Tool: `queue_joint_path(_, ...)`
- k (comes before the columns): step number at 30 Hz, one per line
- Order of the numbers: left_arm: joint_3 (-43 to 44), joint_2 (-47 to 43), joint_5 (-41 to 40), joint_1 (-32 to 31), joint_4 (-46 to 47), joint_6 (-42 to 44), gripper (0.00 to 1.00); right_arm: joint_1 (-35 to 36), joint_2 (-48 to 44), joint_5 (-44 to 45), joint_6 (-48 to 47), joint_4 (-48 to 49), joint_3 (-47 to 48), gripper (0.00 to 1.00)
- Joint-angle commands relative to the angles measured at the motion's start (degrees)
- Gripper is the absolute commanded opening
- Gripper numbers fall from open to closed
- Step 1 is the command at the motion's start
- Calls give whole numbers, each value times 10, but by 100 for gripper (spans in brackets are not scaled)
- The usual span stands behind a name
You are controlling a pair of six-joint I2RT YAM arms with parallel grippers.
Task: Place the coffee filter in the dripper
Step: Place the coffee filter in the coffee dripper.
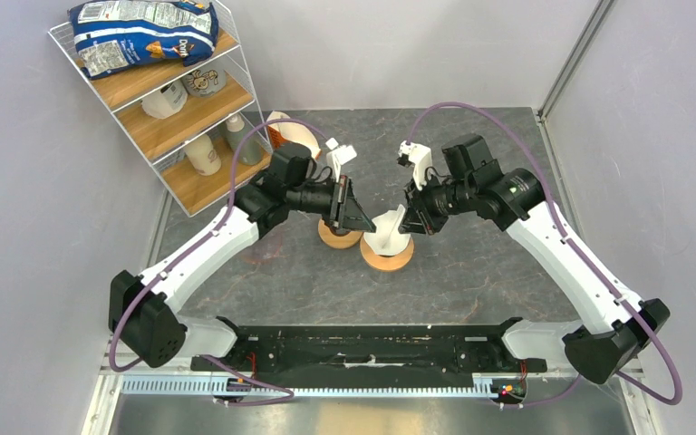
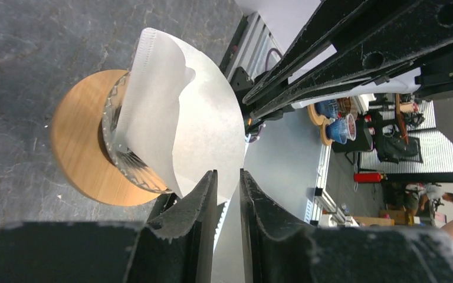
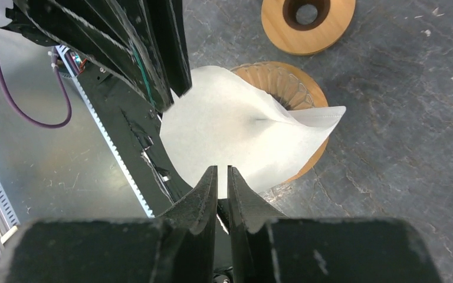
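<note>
The right gripper (image 3: 222,170) has its fingers drawn to a thin slit, pinching the near rim of the coffee filter (image 3: 236,132). The filter sits tilted in the dripper (image 3: 280,82). The left gripper (image 2: 228,174) stands narrowly parted, the filter's edge just at its fingertips, not clamped

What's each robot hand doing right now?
Left gripper: nearly closed around the coffee filter edge; grip cannot be told.
Right gripper: closed on the coffee filter.

Bright, even light; soft shadows
</note>
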Motion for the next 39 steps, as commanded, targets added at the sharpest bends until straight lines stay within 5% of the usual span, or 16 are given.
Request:
queue_joint_path(1, 21, 27, -17, -19, 3, 33, 27, -3, 5, -20, 5, 32, -23, 17)
queue_joint_path(18, 27, 70, -41, -19, -19, 53, 28, -3, 33, 1, -50, 30, -69, 18)
queue_joint_path(31, 43, -25, -44, -17, 33, 75, 59, -1, -6, -59, -42, 67, -12, 27)
queue_joint_path(39, -91, -175, -130, 6, 20, 99, 65, -1, -53, -43, -34, 71, -42, 31)
